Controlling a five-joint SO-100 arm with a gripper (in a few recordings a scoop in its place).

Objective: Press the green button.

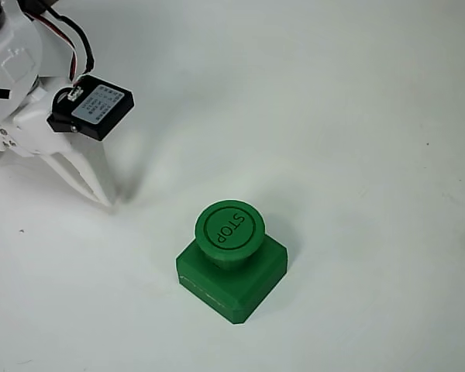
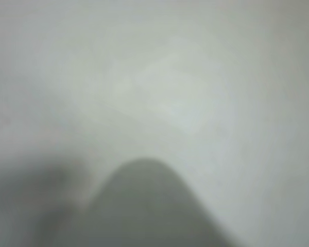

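Near the middle of the white counter [image 1: 356, 116], the green button [image 1: 229, 232] is sitting alone. My hand [image 1: 105, 200] is waiting off to its left, fingers together, holding nothing. I am thinking the hard plastic cap needs a straight push on top, no grabbing.

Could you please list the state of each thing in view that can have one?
Green button: upright on the white table, cap untouched and clear of the arm, STOP lettering facing up.
Hand: white fingers together at the tips, holding nothing, pointed down at the table up and left of the button in the overhead view.
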